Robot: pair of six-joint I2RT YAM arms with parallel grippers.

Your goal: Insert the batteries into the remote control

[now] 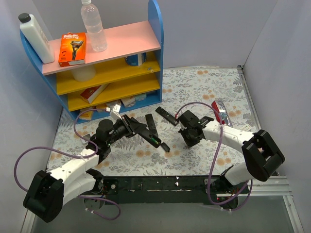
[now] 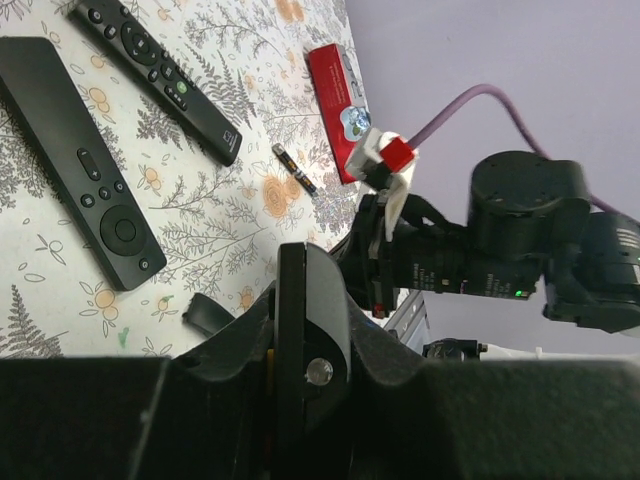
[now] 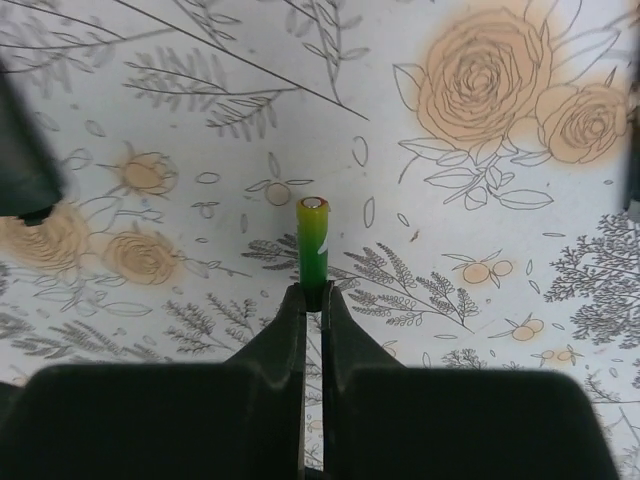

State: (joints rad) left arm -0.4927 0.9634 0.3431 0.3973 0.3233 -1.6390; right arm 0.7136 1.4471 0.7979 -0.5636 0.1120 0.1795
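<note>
Right wrist view: right gripper [image 3: 313,295] clamped tight on the near end of a green-and-yellow battery [image 3: 312,240], the cell sticking straight out past the tips, over the floral tablecloth [image 3: 480,200].

Left wrist view: left gripper [image 2: 300,345] closed on a black remote control [image 2: 292,275], gripped edge-on between the two fingers. Loose black battery cover [image 2: 203,312] flat on the cloth just beside it. Beyond that, two spare remotes lying flat and apart: a broad one [image 2: 85,175] and a slim one [image 2: 160,70]. One dark cell [image 2: 295,170] loose near a red pack [image 2: 333,100]. Right arm [image 2: 500,250] filling the right of this view, mostly plain grey wall behind it.

Top external view: both grippers mid-table and apart, battery cover on the cloth between them. Blue-sided shelf [image 1: 155,39] far left, carrying a clear bottle [image 1: 94,26], a white bottle [image 1: 36,39] and an orange razor box [image 1: 72,48] on its top board.
</note>
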